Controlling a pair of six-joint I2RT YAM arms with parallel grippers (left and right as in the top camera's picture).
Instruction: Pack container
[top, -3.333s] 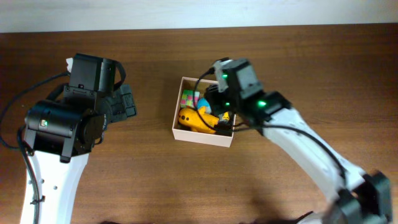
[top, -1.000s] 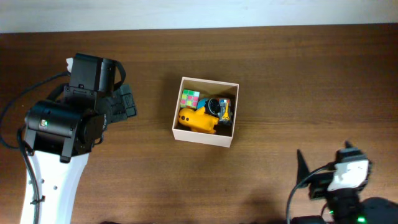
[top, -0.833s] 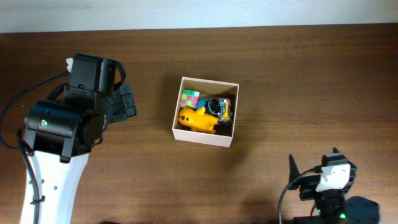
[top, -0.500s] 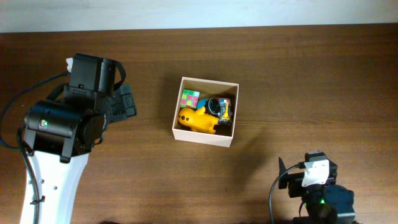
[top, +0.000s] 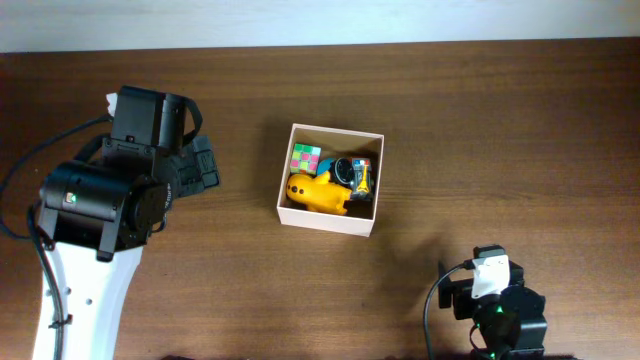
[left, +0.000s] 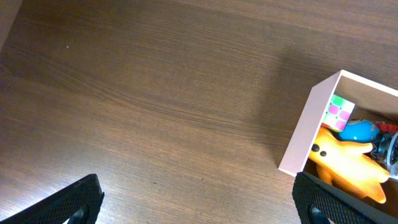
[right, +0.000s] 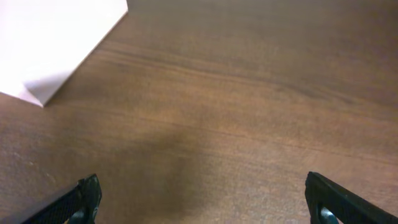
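Note:
The container (top: 326, 217), a square white-walled box with a tan inside, stands mid-table. In it lie a yellow toy (top: 318, 193), a multicoloured cube (top: 305, 158) and a dark blue-and-black toy (top: 352, 171). My left gripper (top: 198, 165) hovers left of the box, open and empty. In the left wrist view the gripper (left: 202, 202) has only bare wood between its fingers, with the container (left: 304, 135) to the right. My right gripper (top: 450, 298) is folded back at the front right, open and empty. The right wrist view has that gripper (right: 205, 199) over wood, the container's corner (right: 56, 37) at upper left.
A pale wall strip (top: 320, 20) runs along the table's far edge. Dark wooden tabletop (top: 520, 140) surrounds the box on all sides. The left arm's white link (top: 90, 290) occupies the front left.
My right arm has pulled back from over the box to the front right edge, sliding left and folding down over the last second. The left arm and the box's contents have not moved.

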